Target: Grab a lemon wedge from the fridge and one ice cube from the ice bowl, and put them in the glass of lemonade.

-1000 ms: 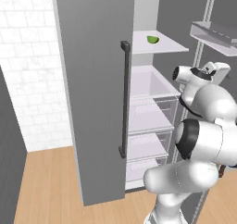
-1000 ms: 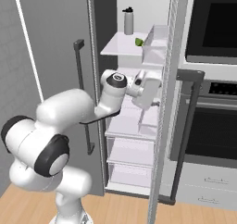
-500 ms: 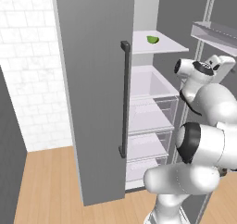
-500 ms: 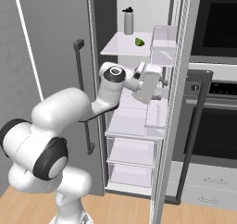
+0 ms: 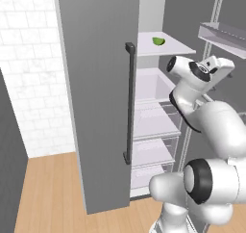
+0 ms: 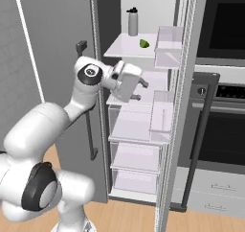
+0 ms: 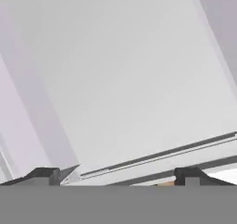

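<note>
The fridge (image 5: 96,83) stands open, with white shelves and drawers inside (image 6: 136,125). The lemon wedge (image 5: 158,41) is a small yellow-green piece lying on the upper white shelf; it also shows as the wedge (image 6: 144,43) to the right of a grey bottle. My gripper (image 6: 139,90) hangs open and empty in front of the middle shelves, below the wedge and a little to its left. Seen from the hand, the gripper (image 7: 115,177) faces pale fridge surfaces with nothing between its tips. The ice bowl and the glass of lemonade are out of view.
A grey bottle (image 6: 133,21) stands on the wedge's shelf. The left door's dark bar handle (image 5: 129,102) is near my arm. Clear door bins (image 6: 167,46) on the right door flank the opening, and a black oven (image 6: 222,92) lies beyond.
The hand has risen a little and drawn back left from the right door's bins. Its jaws stayed open. The wedge has not moved.
</note>
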Available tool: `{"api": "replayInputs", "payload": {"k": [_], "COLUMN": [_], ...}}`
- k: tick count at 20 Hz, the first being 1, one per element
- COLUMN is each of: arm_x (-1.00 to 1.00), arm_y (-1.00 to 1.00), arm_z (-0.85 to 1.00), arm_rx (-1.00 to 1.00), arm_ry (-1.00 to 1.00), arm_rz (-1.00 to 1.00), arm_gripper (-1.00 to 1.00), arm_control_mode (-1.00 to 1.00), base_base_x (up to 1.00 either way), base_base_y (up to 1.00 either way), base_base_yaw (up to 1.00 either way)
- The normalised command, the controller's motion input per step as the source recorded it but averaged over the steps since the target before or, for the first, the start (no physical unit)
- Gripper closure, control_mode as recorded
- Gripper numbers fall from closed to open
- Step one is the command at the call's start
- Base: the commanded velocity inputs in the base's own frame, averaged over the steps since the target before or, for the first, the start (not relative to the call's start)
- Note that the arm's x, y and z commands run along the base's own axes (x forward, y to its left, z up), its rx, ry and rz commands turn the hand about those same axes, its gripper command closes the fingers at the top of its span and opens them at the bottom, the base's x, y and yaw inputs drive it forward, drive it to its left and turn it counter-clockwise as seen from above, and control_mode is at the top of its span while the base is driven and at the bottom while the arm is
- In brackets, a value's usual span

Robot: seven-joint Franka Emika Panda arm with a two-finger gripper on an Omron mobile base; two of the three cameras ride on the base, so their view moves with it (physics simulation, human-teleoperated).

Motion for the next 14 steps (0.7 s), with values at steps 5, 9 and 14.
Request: {"api": "replayInputs", "payload": {"k": [5, 9, 14], "arm_x": [0.06, 0.07, 0.0], "arm_y": [0.95, 0.85, 0.81], "arm_z": [0.0, -0.11, -0.24], "arm_rx": [0.39, 0.52, 0.51], "arm_ry": [-0.27, -0.26, -0.07], "arm_rz": [0.11, 0.23, 0.37], "arm_gripper": [-1.0, -1.0, -1.0], "arm_control_mode": [-1.0, -1.0, -1.0], "base_base_x": [0.0, 0.0, 0.0], "base_base_y": [0.0, 0.0, 0.0], "base_base_yaw": [0.0, 0.0, 0.0]}}
